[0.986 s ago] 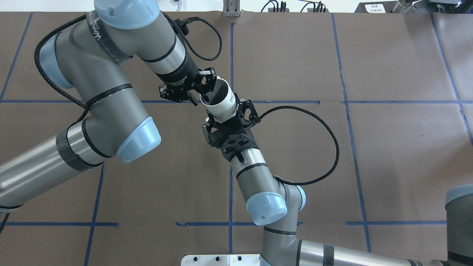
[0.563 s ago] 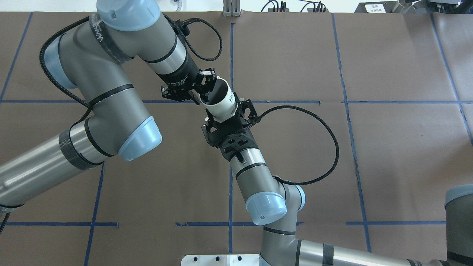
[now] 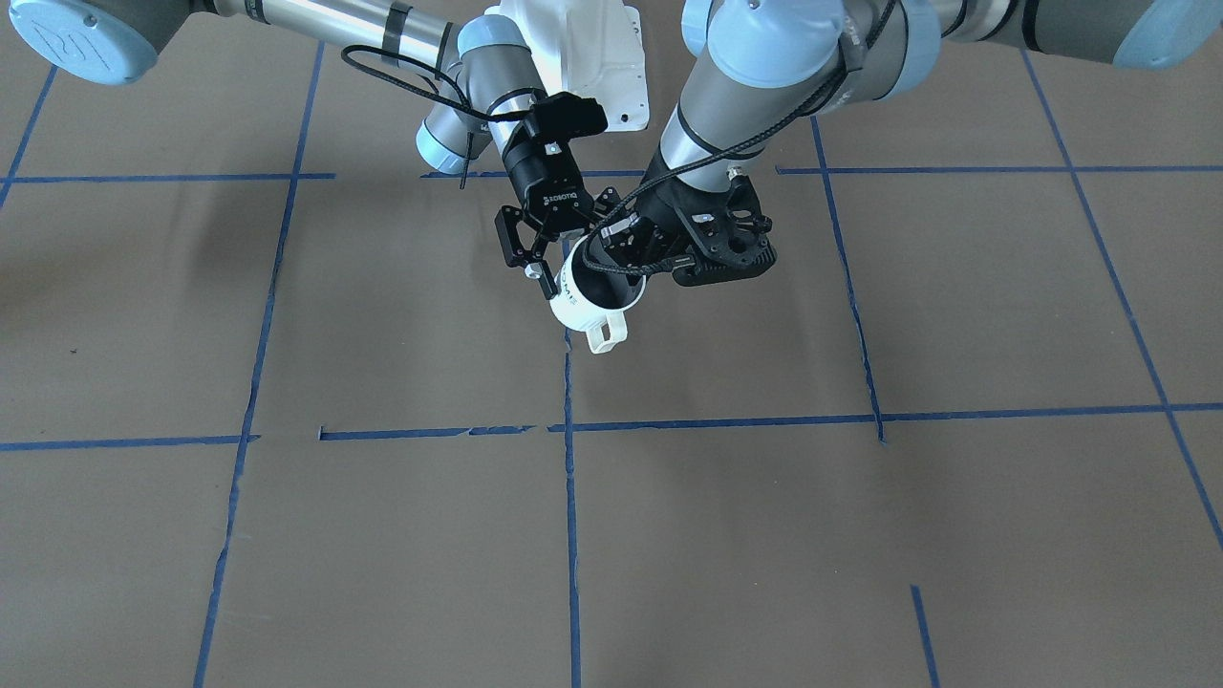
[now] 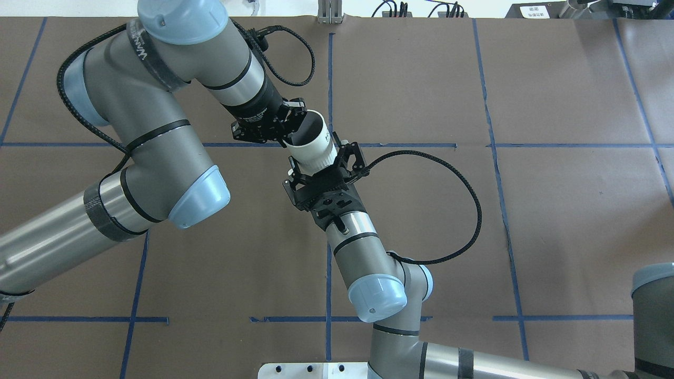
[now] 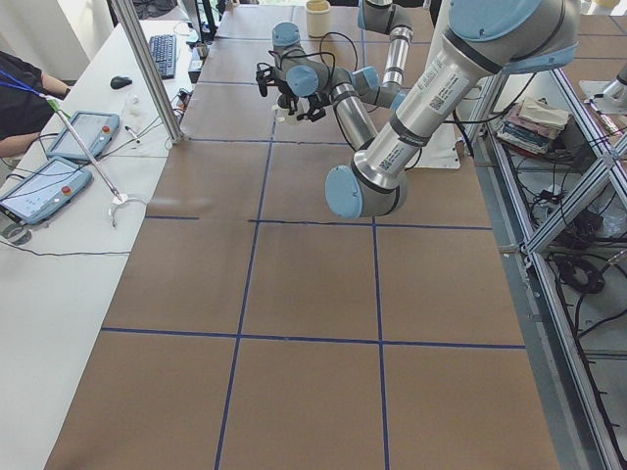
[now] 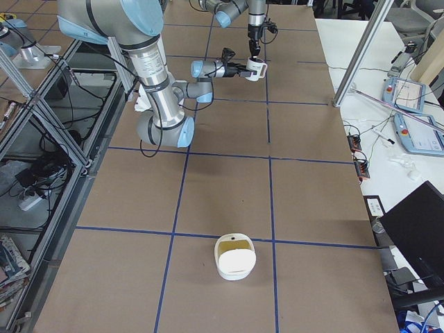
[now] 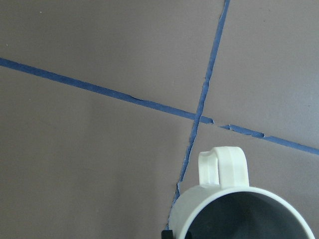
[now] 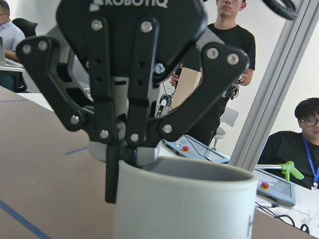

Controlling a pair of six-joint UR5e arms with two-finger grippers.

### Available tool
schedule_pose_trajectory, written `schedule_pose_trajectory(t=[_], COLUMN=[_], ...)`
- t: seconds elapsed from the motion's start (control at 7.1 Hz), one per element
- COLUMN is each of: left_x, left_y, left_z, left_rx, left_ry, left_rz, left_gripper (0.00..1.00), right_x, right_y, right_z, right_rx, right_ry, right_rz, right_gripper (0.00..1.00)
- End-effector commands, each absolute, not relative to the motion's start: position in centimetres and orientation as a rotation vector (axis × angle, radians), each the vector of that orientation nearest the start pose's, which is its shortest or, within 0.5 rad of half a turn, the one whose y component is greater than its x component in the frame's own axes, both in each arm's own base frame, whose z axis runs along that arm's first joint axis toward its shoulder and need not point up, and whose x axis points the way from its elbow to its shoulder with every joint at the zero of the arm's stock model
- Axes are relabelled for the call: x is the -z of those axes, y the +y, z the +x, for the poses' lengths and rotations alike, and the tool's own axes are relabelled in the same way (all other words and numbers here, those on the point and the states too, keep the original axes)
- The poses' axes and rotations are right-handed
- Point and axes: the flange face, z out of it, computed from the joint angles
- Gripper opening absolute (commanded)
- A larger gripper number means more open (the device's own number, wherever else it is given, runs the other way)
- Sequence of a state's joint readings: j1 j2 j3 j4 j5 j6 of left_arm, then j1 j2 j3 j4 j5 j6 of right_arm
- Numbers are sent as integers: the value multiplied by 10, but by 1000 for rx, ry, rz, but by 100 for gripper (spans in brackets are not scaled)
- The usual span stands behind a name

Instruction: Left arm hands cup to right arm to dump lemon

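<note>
The white cup [image 4: 316,148] hangs above the table's middle, between both grippers. My left gripper [image 4: 291,131] is shut on the cup's rim, one finger inside and one outside; the right wrist view shows this pinch [image 8: 130,155]. My right gripper [image 4: 322,162] reaches in from the robot's side, its jaws spread wide on either side of the cup's lower body. In the front view the cup [image 3: 585,304] shows its handle pointing down and its "HOME" lettering next to the right gripper [image 3: 547,277]. In the left wrist view the cup [image 7: 219,172] shows a grey inside. The lemon is hidden.
The brown paper-covered table [image 4: 553,210] carries a grid of blue tape lines. A white bowl [image 6: 236,257] with a yellowish inside stands at the table's end on my right. Operators and tablets show beyond the far edge [image 8: 234,59].
The cup has kept nearly the same tilt. My right gripper has slid slightly up and left along the cup. The left gripper has just closed on the rim.
</note>
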State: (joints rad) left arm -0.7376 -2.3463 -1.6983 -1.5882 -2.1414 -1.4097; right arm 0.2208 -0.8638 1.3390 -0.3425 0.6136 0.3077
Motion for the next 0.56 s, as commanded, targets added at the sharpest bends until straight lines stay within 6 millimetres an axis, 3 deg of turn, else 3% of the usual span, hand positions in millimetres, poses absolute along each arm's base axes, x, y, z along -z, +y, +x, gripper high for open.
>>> schedule_pose_trajectory(t=[0.0,0.42], left_x=[-132,-135], left_y=[-511,-524], left_z=[442,439], left_rx=[281,322], left_ry=[1025,1009], left_rz=[-80,-52], left_gripper=[0,0], right_x=[-201,-200], right_y=[-354,-346], right_z=[-607,-610], right_rx=[-18,-16], right_ry=[-646,-644], right_rz=[1514,1512], right_gripper=[100,100])
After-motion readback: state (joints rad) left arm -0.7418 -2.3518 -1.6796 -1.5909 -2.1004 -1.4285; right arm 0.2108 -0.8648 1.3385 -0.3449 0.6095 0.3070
